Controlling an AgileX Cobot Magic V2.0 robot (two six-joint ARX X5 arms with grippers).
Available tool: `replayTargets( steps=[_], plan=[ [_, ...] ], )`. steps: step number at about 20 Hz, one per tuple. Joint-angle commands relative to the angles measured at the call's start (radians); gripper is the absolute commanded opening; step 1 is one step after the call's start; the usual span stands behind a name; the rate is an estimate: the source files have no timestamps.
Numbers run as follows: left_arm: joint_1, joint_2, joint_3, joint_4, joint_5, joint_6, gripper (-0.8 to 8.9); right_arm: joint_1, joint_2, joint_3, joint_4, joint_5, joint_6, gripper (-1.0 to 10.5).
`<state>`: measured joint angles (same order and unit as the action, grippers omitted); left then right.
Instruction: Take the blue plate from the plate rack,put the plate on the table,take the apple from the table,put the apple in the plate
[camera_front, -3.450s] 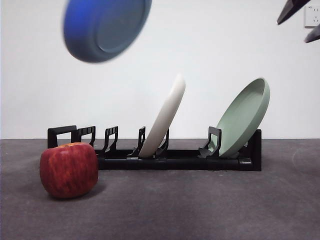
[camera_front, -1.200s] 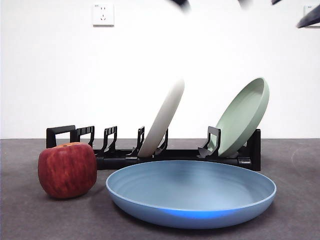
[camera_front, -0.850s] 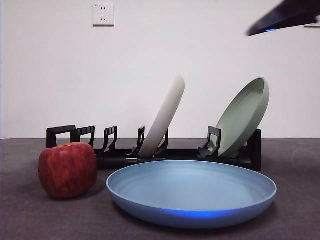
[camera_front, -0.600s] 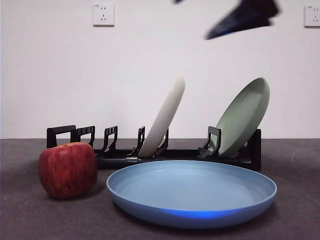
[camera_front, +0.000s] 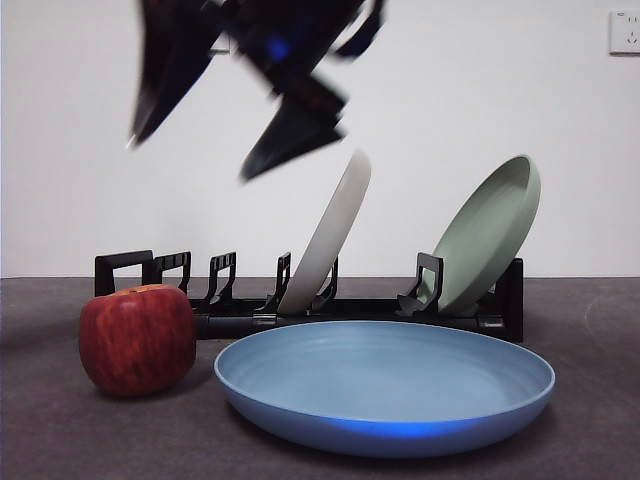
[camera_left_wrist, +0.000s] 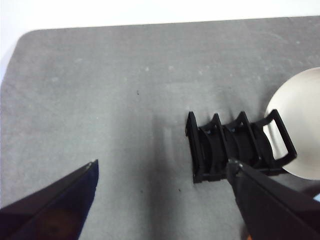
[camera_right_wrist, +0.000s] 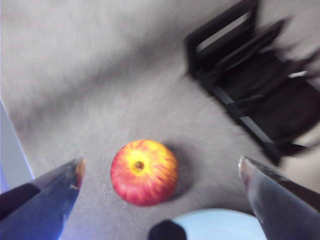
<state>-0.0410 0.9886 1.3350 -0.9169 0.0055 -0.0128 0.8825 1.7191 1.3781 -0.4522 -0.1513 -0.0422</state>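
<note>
The blue plate (camera_front: 385, 385) lies flat on the table (camera_front: 60, 430) in front of the plate rack (camera_front: 250, 322). The apple (camera_front: 137, 338) stands to the plate's left, just apart from its rim. My right gripper (camera_front: 190, 158) is blurred, open and empty, high above the apple. In the right wrist view the apple (camera_right_wrist: 144, 171) lies between the wide-open jaws of that gripper (camera_right_wrist: 160, 165), with the blue plate's rim (camera_right_wrist: 220, 225) beside it. My left gripper (camera_left_wrist: 162, 162) is open and empty off to the left of the rack.
A cream-white plate (camera_front: 328, 230) and a pale green plate (camera_front: 487, 235) lean in the rack's slots. The cream plate also shows in the left wrist view (camera_left_wrist: 300, 120). Bare table (camera_left_wrist: 100, 90) lies left of the rack.
The blue plate went from held in the air to lying on the table. The right gripper has swept from the top right corner to above the apple.
</note>
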Motion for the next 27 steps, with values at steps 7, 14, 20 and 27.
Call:
replayTargets(
  steps=[7, 14, 20, 27],
  plan=[
    [0.003, -0.008, -0.005, -0.02, 0.004, -0.018, 4.32, 0.069, 0.251, 0.041, 0.051, 0.031, -0.063, 5.4],
    [0.003, -0.008, -0.005, -0.021, 0.004, -0.018, 4.32, 0.081, 0.333, 0.041, 0.079, 0.031, -0.063, 3.4],
    [0.003, -0.008, -0.005, -0.021, 0.004, -0.016, 4.32, 0.087, 0.298, 0.046, 0.076, 0.028, -0.063, -0.1],
    [0.002, -0.008, -0.005, -0.019, 0.068, -0.013, 4.32, 0.064, 0.006, 0.049, -0.058, 0.03, -0.063, -0.1]
  ],
)
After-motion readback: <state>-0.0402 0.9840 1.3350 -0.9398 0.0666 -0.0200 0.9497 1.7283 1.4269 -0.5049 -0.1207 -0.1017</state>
